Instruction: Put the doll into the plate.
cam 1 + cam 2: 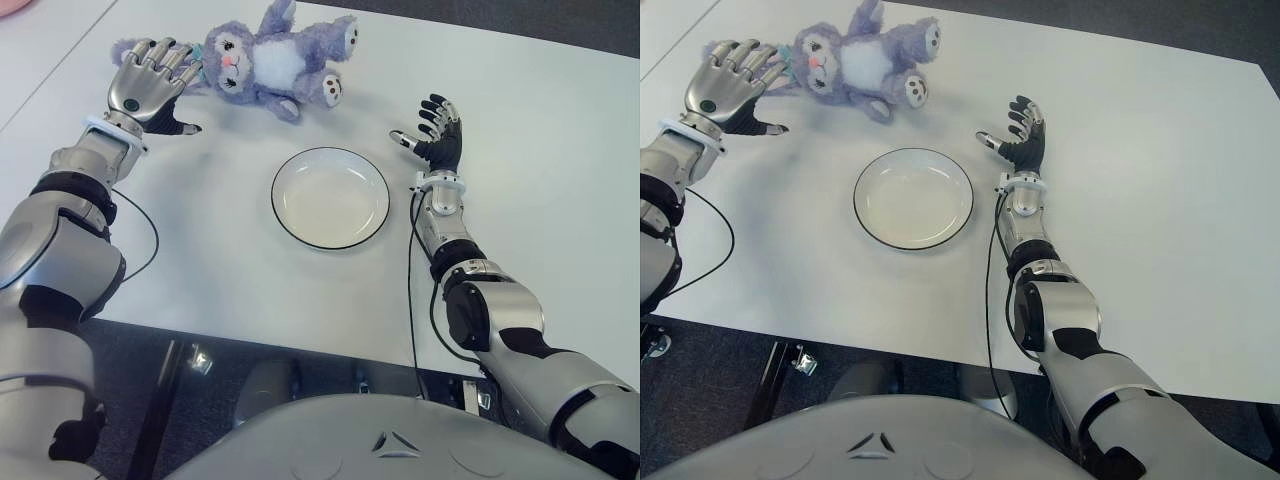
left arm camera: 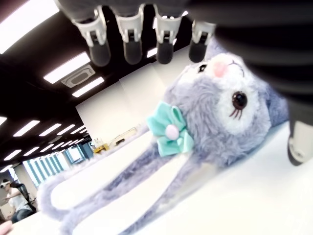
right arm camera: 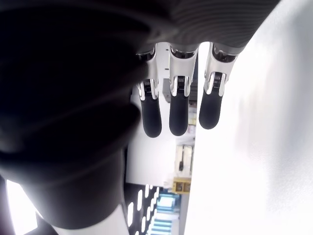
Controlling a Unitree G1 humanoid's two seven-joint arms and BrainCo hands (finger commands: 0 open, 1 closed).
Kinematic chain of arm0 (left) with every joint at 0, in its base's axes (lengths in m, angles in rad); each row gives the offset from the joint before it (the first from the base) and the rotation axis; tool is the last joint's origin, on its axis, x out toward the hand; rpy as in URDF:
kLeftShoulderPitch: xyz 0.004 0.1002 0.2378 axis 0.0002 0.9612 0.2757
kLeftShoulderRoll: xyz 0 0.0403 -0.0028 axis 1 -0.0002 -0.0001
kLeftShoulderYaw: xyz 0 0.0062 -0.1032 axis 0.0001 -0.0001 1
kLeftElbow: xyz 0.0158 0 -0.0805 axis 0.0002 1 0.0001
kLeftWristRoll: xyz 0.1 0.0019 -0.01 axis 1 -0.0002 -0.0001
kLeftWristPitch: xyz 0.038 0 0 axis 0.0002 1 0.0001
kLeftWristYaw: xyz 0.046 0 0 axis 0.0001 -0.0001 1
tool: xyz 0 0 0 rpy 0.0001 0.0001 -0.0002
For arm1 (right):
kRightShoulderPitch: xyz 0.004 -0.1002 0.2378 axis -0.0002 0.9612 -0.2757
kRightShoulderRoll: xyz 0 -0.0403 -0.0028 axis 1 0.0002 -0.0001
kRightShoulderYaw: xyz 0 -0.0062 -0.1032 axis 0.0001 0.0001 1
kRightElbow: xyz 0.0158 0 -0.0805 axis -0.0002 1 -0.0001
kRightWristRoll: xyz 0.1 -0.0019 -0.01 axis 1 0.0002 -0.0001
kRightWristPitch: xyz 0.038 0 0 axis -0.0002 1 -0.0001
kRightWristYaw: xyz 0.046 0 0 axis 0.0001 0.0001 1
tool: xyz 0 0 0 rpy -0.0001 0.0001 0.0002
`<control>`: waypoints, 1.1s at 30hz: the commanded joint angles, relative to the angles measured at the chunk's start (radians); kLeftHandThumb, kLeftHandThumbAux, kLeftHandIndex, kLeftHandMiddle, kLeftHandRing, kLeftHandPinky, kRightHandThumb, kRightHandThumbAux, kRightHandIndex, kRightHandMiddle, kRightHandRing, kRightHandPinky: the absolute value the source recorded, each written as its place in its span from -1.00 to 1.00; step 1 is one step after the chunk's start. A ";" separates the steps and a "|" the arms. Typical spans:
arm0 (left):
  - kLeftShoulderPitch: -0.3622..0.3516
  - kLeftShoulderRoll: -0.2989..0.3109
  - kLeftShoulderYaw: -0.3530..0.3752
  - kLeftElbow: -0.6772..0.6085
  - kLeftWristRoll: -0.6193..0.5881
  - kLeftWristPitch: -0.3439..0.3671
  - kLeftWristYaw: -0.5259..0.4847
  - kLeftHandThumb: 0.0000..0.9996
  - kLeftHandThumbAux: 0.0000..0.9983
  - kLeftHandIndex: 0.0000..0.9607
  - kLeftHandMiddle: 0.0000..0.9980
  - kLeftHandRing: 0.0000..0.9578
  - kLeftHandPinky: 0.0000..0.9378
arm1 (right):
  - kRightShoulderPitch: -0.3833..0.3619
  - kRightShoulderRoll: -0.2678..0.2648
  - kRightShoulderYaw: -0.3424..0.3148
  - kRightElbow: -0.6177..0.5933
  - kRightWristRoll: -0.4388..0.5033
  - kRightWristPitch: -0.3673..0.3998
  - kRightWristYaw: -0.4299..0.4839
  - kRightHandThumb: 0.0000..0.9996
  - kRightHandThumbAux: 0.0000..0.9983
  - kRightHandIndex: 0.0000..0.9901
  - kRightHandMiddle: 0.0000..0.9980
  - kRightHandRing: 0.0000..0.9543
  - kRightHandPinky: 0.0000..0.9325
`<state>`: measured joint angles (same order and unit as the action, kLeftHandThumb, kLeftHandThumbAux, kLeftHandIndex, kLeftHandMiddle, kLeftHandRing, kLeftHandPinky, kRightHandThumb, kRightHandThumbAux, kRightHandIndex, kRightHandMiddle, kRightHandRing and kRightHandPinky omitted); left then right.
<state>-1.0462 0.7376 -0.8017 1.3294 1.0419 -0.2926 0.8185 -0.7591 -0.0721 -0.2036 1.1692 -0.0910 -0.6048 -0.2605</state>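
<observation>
White table [image 1: 560, 180] is carrying every item; its near edge is running across the lower part of the eye views, its far edge is showing at the top right, and broad bare surface is lying open to the right and in front of the plate.

Left hand [image 1: 150, 80] is hovering at the far left of the table, fingers [image 2: 99, 49] spread and grasping nothing, fingertips just beside the doll's head; contact cannot be told.

Doll [image 1: 265, 60] is lying on its back at the far side of the table, beyond the plate and apart from it: purple-grey plush, long ears, white face and belly, pink nose, dark eyes, mint-green bow [image 2: 170, 129] at one ear, paw pads on the feet. No readable label or writing is showing.

Plate [image 1: 330, 197] is sitting mid-table, white, round, dark-rimmed, holding nothing.

Right hand [image 1: 435, 135] is showing just right of the plate, fingers [image 3: 178, 112] extended and relaxed, holding nothing.
</observation>
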 commanded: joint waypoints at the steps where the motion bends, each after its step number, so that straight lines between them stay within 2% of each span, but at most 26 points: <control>1: -0.022 -0.048 -0.038 0.032 0.038 -0.005 -0.066 -0.87 0.00 -1.00 -1.00 -1.00 -1.00 | 0.314 0.058 -0.001 0.180 -0.002 0.102 -0.004 -0.99 0.98 -0.60 -0.49 -0.52 -0.45; 16: -0.057 -0.049 0.004 0.037 -0.007 0.033 -0.101 -0.92 -0.05 -1.00 -1.00 -1.00 -1.00 | 0.315 0.051 0.001 0.180 -0.005 0.104 -0.004 -0.98 0.98 -0.59 -0.49 -0.52 -0.45; 24: -0.069 -0.063 0.092 0.038 -0.097 0.017 -0.108 -0.85 -0.09 -1.00 -1.00 -1.00 -1.00 | 0.311 0.046 0.002 0.182 -0.007 0.115 0.003 -0.99 0.96 -0.59 -0.50 -0.52 -0.46; 28: -0.086 -0.090 0.121 0.037 -0.124 0.012 -0.121 -0.80 -0.08 -1.00 -1.00 -1.00 -1.00 | 0.310 0.044 0.003 0.183 -0.007 0.115 0.006 -1.00 0.95 -0.59 -0.49 -0.52 -0.47; 33: -0.099 -0.169 0.136 0.029 -0.141 0.022 -0.115 -0.75 -0.07 -1.00 -1.00 -1.00 -1.00 | 0.309 0.042 0.004 0.182 -0.009 0.116 0.007 -1.00 0.97 -0.58 -0.48 -0.52 -0.46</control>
<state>-1.1165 0.6727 -0.7112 1.3439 0.9516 -0.2750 0.7564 -0.7600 -0.0817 -0.2032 1.1694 -0.0915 -0.5974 -0.2601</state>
